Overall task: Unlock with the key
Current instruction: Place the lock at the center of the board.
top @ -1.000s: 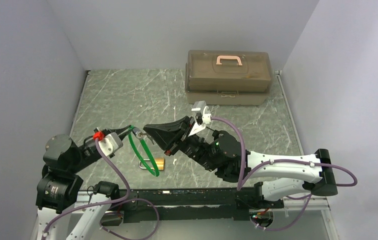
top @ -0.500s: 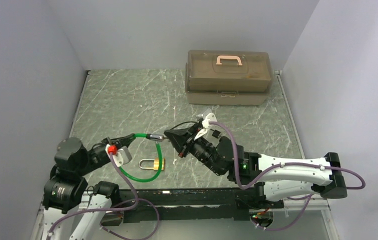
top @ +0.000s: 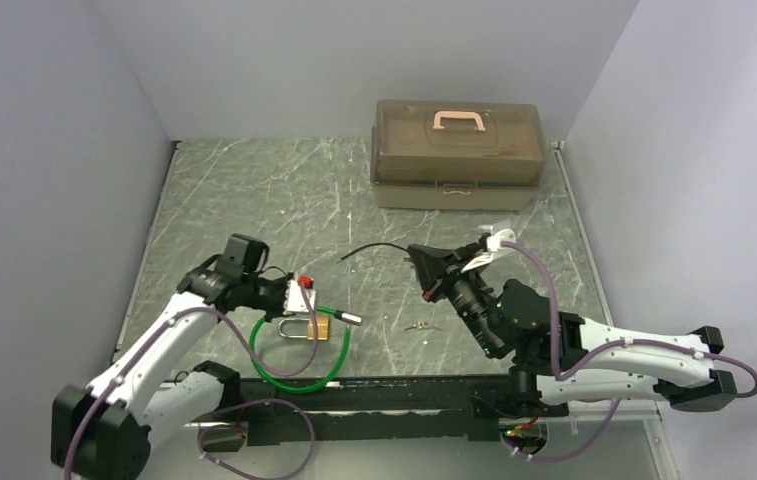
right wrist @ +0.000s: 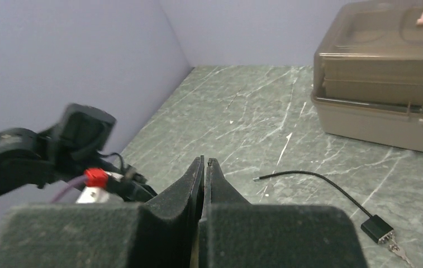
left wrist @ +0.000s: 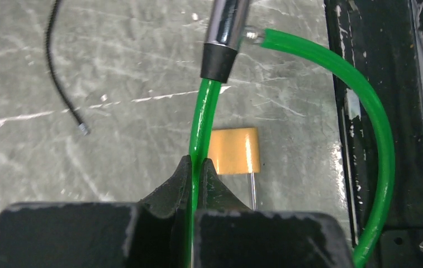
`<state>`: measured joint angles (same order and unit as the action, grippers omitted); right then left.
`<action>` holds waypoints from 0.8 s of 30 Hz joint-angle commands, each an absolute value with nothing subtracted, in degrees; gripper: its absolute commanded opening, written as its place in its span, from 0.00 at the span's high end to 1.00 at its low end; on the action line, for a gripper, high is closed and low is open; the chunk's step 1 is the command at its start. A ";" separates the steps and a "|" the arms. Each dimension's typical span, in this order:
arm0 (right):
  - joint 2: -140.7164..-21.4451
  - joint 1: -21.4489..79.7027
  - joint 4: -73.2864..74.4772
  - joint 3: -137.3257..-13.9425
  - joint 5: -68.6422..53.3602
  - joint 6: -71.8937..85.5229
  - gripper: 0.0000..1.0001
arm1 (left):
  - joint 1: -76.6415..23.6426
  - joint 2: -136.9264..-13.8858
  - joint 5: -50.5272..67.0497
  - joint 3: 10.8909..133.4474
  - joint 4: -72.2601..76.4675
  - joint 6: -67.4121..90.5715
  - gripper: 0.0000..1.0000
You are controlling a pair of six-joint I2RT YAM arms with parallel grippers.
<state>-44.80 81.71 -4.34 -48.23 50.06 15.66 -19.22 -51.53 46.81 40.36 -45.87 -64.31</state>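
Left tool [left wrist: 196, 166] pinched shut on green cable [left wrist: 202, 123]. From above, brass padlock [top: 317, 328] seen inside cable loop, on worktop [top: 254, 190]. Right tool [top: 422, 262] closed, nothing held. Key [top: 417, 326] laid flat on worktop in small bunch, between padlock and right arm, apart from both tools. Black wire [top: 374, 247] near right tool. Toolbox [top: 457, 150] set at back.
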 commanded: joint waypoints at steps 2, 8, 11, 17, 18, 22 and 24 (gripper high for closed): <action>-43.13 81.61 -1.34 -48.50 54.31 17.52 1.00 | -25.41 -59.83 45.50 35.59 -39.47 -70.38 1.00; -41.59 81.39 -0.63 -49.49 55.21 16.53 1.00 | -29.19 -70.41 43.19 35.85 -36.41 -72.13 0.63; -40.61 81.28 -0.38 -49.35 55.51 16.37 1.00 | -31.89 -75.29 43.02 38.39 -37.50 -73.19 0.45; -39.28 81.03 -0.30 -48.78 55.94 16.66 1.00 | -35.23 -83.44 39.70 45.70 -40.95 -69.51 0.23; -39.15 81.08 -0.50 -48.53 55.83 16.74 1.00 | -35.24 -84.49 39.07 47.60 -41.77 -67.94 0.20; -39.07 80.88 -0.19 -48.43 55.34 17.27 1.00 | -35.06 -88.02 39.77 55.79 -49.11 -63.65 0.01; -38.86 80.79 -0.32 -48.38 55.02 17.22 1.00 | -35.11 -88.34 40.47 56.53 -48.60 -63.75 0.01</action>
<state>-39.68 81.03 0.05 -48.14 54.98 16.75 -35.05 -87.79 39.05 52.66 -43.77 -66.22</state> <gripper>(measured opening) 0.013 0.988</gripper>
